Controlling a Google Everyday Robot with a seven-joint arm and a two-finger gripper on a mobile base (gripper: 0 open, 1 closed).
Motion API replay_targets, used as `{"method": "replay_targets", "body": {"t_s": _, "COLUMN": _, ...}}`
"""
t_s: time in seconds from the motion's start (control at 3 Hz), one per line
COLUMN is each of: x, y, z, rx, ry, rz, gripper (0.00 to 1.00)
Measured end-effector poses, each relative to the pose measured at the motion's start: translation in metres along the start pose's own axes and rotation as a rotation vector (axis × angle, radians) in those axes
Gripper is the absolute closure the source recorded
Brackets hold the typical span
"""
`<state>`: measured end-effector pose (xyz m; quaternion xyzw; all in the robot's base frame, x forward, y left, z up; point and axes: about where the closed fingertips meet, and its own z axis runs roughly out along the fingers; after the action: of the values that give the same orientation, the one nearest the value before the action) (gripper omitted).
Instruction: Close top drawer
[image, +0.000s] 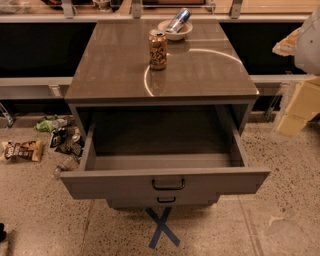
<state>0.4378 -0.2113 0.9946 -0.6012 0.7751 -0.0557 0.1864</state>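
The top drawer (165, 184) of the grey-brown cabinet is pulled far out toward me and its inside is empty. Its flat front carries a small black loop handle (168, 184) at centre. A second drawer front with its own handle (166, 200) peeks out just below it. My gripper (296, 112) shows as pale yellow blocks under a white arm part at the right edge of the view. It is to the right of the cabinet, level with the drawer's back right corner, and touches nothing.
On the cabinet top (115, 75) stand an orange-brown can (158, 49) and a white bowl (175, 30) with a tilted silver-blue can in it. Snack bags and wrappers (60, 140) lie on the floor at the left. A blue tape cross (162, 227) marks the floor in front.
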Motion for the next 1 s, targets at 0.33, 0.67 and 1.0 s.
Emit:
{"method": "replay_targets", "body": {"t_s": 0.33, "x": 0.0, "y": 0.0, "z": 0.0, "rx": 0.0, "ry": 0.0, "rz": 0.0, "gripper": 0.0}}
{"method": "replay_targets", "body": {"t_s": 0.67, "x": -0.001, "y": 0.0, "z": -0.002, "rx": 0.007, "ry": -0.002, "rz": -0.001, "gripper": 0.16}}
{"method": "replay_targets", "body": {"t_s": 1.0, "x": -0.003, "y": 0.011, "z": 0.02, "rx": -0.017, "ry": -0.032, "rz": -0.002, "gripper": 0.39}}
